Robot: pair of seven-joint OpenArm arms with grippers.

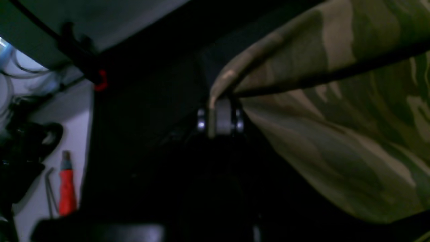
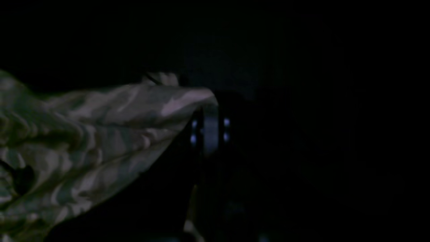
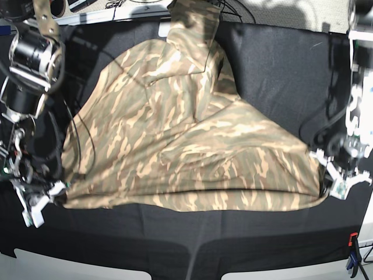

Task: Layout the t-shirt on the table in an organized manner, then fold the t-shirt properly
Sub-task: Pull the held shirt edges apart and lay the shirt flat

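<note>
T-shirt (image 3: 186, 151): we see it spread over the black table (image 3: 274, 58), hem stretched along the near side, collar end bunched toward the far edge.
Left gripper (image 1: 220, 116): we have its fingers closed tight on one hem corner.
Right gripper (image 2: 210, 129): clamped shut on the opposite hem corner, cloth draped off the tips.
Step in hand: we judge this to be the laying-out, hem held taut between both arms.
Doing it well: we should keep both corners level, pull evenly toward us so the far bunching flattens, and lower together before letting go.
</note>
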